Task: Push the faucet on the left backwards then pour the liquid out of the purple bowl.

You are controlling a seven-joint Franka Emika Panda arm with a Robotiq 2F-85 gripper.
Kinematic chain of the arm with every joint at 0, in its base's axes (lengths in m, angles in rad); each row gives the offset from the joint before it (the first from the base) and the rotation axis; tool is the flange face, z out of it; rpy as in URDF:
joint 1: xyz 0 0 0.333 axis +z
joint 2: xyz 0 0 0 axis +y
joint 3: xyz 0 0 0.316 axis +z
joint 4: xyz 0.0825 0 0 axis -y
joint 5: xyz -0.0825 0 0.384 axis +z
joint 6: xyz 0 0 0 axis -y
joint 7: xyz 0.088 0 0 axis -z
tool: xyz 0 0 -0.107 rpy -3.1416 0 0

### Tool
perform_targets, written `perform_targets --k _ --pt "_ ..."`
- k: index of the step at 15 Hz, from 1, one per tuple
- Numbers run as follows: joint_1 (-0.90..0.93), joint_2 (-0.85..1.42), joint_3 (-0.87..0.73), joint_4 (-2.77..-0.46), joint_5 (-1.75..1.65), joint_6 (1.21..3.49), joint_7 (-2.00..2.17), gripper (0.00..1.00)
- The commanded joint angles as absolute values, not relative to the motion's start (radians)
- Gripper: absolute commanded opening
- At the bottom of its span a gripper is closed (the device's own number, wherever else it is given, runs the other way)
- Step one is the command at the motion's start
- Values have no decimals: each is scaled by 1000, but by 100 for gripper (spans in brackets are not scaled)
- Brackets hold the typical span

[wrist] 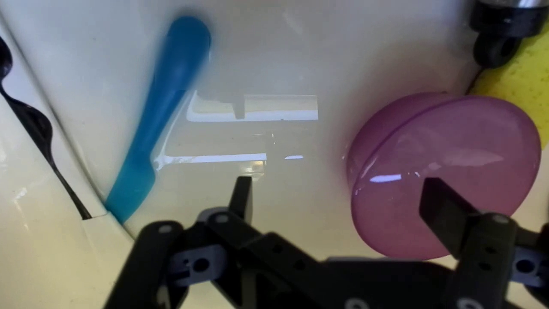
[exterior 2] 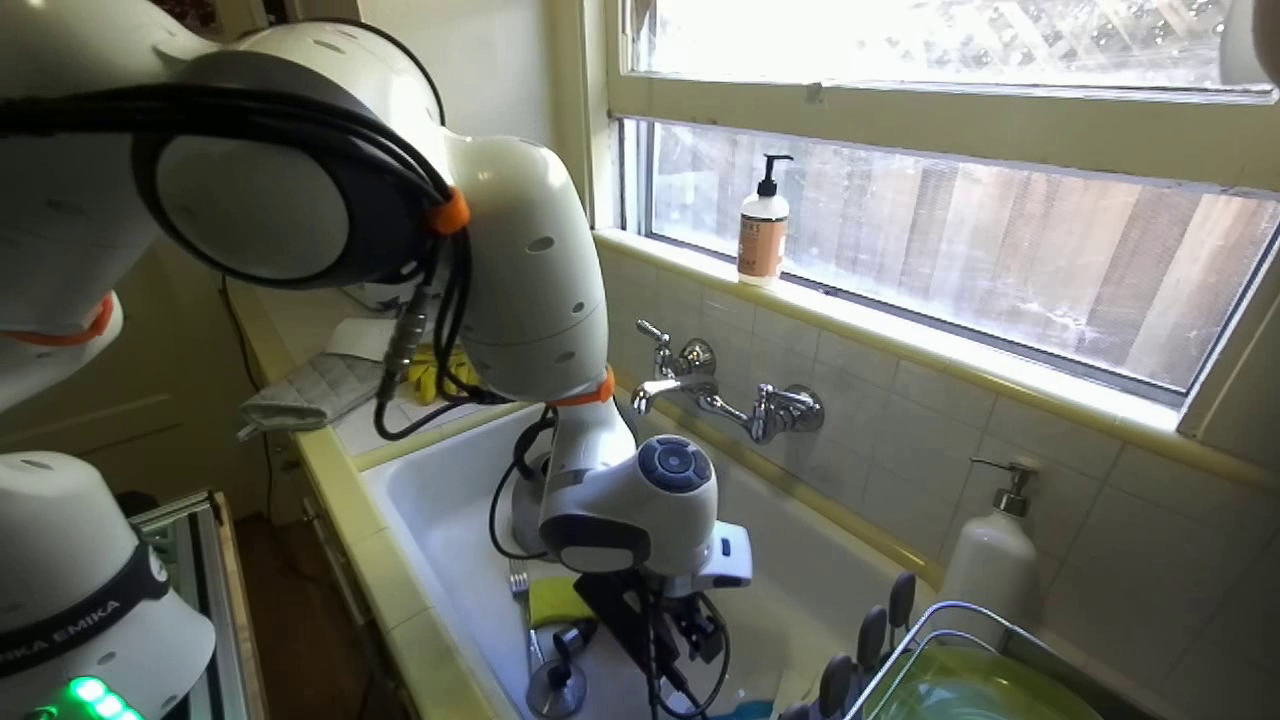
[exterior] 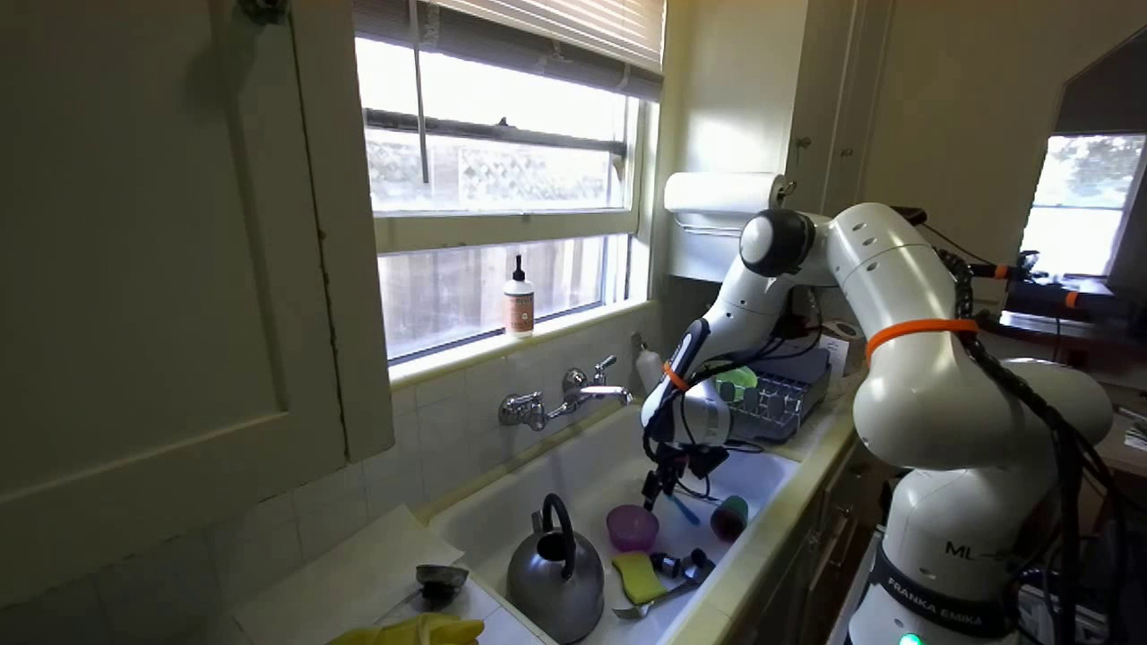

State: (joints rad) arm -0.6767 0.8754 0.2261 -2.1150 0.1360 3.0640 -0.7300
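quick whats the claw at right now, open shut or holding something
Claw: open, holding nothing; in the wrist view part of the rim of the purple bowl shows between its jaws, contact cannot be told.

Reads FRANKA EMIKA on the band (exterior: 936, 598), well right of and below the gripper (wrist: 339, 195), in an exterior view. Shows ML, then blurs, on the base (exterior: 950, 515) above. Also shows EMIKA on the band (exterior 2: 80, 623), well left of the gripper, in an exterior view. Is too small to read on the bottle (exterior 2: 762, 243), above the gripper.
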Motion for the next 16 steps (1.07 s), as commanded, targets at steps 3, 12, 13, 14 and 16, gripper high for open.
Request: perform_targets --k 3,12,13,14,16 --pt "-681 950 232 -2066 20 3122 -634 100" --pt "-661 1013 225 -1990 -84 3104 -551 63" --pt "-660 1017 225 -1984 -91 3101 -547 52" --pt "-660 1022 225 -1979 -97 3098 -543 45" --pt "-664 1030 229 -1969 -109 3089 -534 30"
